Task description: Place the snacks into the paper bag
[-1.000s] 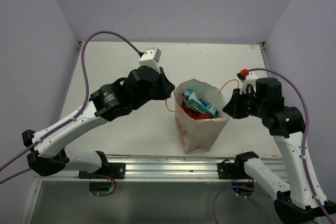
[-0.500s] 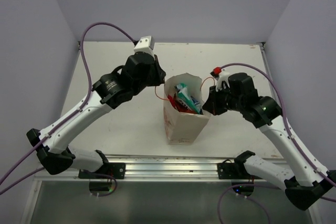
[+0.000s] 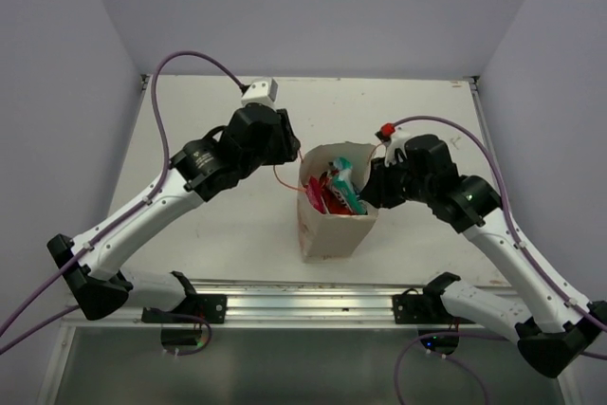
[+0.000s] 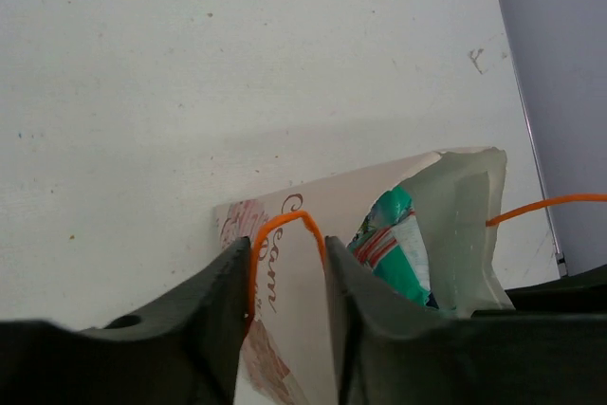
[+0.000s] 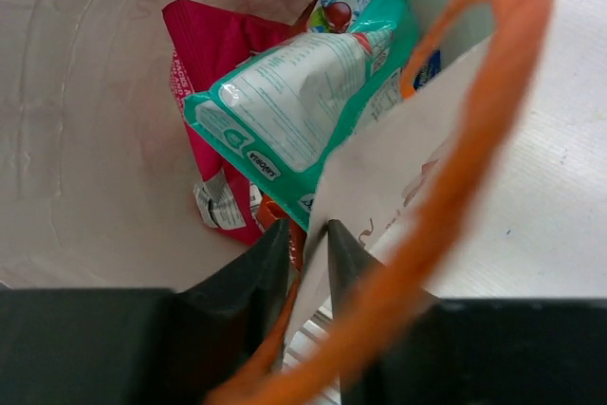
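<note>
While right gripper (image 5: 305,234) parts its fingertips around paper bag (image 5: 95,139) wall, snacks (image 5: 294,92) sit just beyond them, inside; left gripper (image 4: 282,248) slightly spread, orange handle loop (image 4: 285,216) in its gap, bag just ahead.

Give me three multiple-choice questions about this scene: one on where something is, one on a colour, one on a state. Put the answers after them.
1. Where is the teal-and-white packet?
A. on the table beside the bag
B. inside the paper bag
C. under the bag

2. What colour are the bag's string handles?
A. orange
B. blue
C. black

3. What is the right gripper doing?
A. hanging open far from the bag
B. holding a packet
C. releasing the bag's wall

Answers:
1 B, the right wrist view shows it within the bag's walls.
2 A, orange loops show in both wrist views.
3 C, its fingers are opening around the paper edge.
</note>
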